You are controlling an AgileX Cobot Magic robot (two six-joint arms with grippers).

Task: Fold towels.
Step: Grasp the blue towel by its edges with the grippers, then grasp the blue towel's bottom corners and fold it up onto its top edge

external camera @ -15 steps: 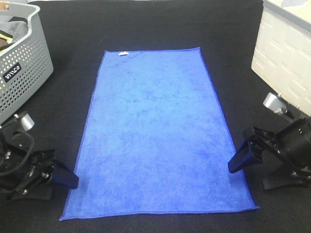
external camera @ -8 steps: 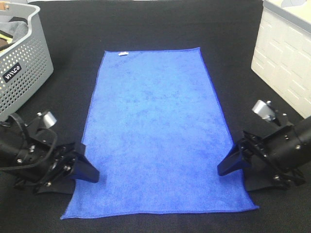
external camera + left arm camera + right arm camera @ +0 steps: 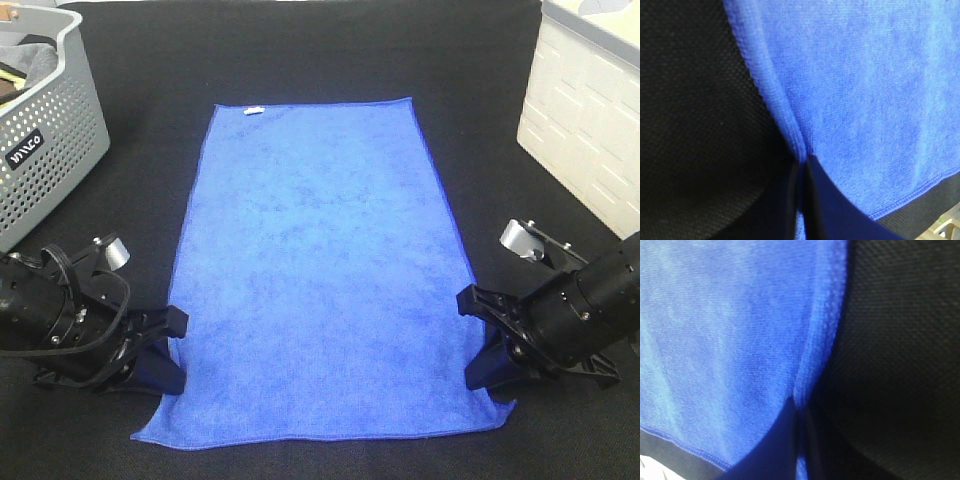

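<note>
A bright blue towel (image 3: 320, 270) lies flat and lengthwise on the black table, with a small white tag (image 3: 253, 111) on its far short edge. My left gripper (image 3: 168, 350) is shut on the towel's left long edge near the front corner. My right gripper (image 3: 480, 345) is shut on the right long edge near the other front corner. In the left wrist view the towel (image 3: 860, 95) puckers into the closed fingers (image 3: 827, 210). The right wrist view shows the towel (image 3: 735, 335) pinched the same way by the fingers (image 3: 772, 445).
A grey perforated basket (image 3: 40, 130) holding cloth stands at the far left. A white box (image 3: 590, 110) stands at the right edge. Black table cloth (image 3: 320, 50) surrounds the towel on all sides.
Both grippers have moved inward onto the towel's long edges and shut on them. The front corners of the towel have pulled in slightly.
</note>
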